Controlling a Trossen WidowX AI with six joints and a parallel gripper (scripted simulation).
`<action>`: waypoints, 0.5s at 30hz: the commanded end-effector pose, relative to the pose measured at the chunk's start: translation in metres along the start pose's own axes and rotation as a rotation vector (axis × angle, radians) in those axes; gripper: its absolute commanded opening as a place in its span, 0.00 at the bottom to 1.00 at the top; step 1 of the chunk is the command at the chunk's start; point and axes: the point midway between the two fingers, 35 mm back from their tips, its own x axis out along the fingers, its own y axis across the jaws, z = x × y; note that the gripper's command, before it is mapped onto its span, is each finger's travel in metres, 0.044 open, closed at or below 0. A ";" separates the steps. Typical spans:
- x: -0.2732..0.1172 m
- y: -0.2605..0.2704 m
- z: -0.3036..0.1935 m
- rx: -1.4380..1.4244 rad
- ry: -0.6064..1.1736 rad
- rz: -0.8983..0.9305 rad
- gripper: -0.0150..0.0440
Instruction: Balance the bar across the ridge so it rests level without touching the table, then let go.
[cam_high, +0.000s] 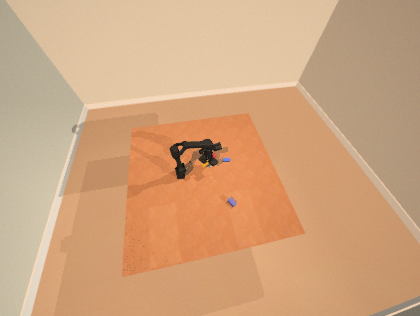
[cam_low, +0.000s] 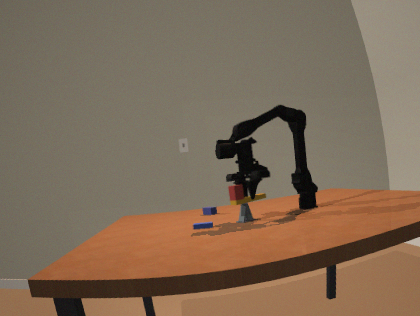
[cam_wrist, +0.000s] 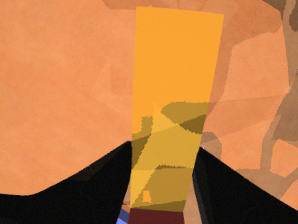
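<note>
The yellow bar (cam_high: 205, 164) (cam_low: 260, 196) (cam_wrist: 175, 60) carries a red block (cam_low: 236, 192) (cam_wrist: 156, 217) on one end. My gripper (cam_low: 249, 197) (cam_wrist: 162, 151) is shut on the bar, with a finger at each long side. In the exterior view the bar slants a little, its red end lower, and both ends are clear of the table (cam_low: 150, 245). The grey-blue ridge (cam_low: 245, 214) stands right under the bar, near the red block. Whether the bar touches its top I cannot tell. The ridge is hidden under the bar in the wrist view.
A flat blue piece (cam_high: 226, 160) (cam_low: 202, 226) lies near the ridge, on the side of the bar's red end. A thicker blue block (cam_high: 232, 202) (cam_low: 209, 211) lies farther off. A bit of blue (cam_wrist: 121, 216) shows at the wrist view's bottom edge.
</note>
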 end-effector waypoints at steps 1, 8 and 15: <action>0.002 0.000 0.000 0.004 -0.001 -0.002 0.25; 0.002 0.000 0.001 0.004 -0.001 -0.002 0.25; 0.003 0.000 0.001 0.004 -0.001 -0.002 0.25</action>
